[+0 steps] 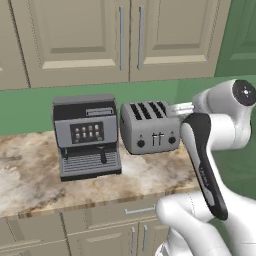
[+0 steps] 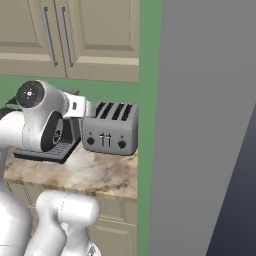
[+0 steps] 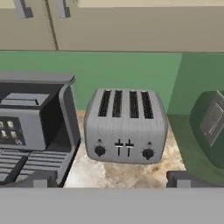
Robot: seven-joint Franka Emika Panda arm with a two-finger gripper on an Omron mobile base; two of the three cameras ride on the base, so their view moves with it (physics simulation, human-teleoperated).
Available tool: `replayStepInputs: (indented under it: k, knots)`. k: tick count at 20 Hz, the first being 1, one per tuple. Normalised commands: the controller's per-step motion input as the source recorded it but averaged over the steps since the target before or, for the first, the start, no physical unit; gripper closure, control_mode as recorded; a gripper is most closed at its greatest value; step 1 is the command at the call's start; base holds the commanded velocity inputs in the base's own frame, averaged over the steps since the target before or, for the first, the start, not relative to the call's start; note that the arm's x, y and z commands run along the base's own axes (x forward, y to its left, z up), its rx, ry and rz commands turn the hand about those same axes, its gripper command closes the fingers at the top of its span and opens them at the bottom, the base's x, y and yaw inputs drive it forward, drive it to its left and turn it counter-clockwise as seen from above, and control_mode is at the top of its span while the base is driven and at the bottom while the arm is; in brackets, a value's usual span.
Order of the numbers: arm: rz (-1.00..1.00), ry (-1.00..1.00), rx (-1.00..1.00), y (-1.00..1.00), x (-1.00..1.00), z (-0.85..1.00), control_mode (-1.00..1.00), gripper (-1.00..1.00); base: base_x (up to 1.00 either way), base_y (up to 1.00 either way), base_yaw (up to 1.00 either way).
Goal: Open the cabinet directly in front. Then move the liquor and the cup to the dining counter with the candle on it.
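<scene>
- The gripper stood with its jaws spread wide and nothing between them; in the hand view its two dark fingertips rose far apart at the bottom, one before the coffee machine's tray, the other at the right edge of the worktop.
- The white arm was folded low in front of the counter, its hand aimed at the appliances.
- Below the worktop ran low beige cabinets with short silver handles.
- The marble worktop carried two appliances side by side, near each other but apart.
- The silver four-slot toaster sat to the right, with two knobs and two levers on its front, straight ahead of the hand.
- The grey coffee machine sat to the left, with a dark button panel and a ribbed drip tray.
- A green wall rose behind both appliances.
- The cabinet, the task's beige wall unit, hung above the appliances, both panelled doors shut, its two long silver bar handles side by side at the middle seam.
- A tall grey panel stood to the right of the counter in the right base view.
</scene>
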Motion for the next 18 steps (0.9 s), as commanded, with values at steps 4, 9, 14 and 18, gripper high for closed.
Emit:
replayStepInputs:
  k: [4,9,14,18]
  knots:
    - [0.00,-0.39,0.00,0.00,-0.41,0.40,-1.00,-1.00,0.00,0.00,0.00]
    - [0.00,-0.46,0.01,0.00,-0.51,0.45,-1.00,-1.00,0.00,0.00,0.00]
    - [0.00,-0.47,0.01,0.00,-0.50,0.38,-1.00,-1.00,0.00,0.00,0.00]
    - [0.00,-0.33,0.00,0.14,-0.08,0.55,-1.00,-1.00,0.00,0.00,0.00]
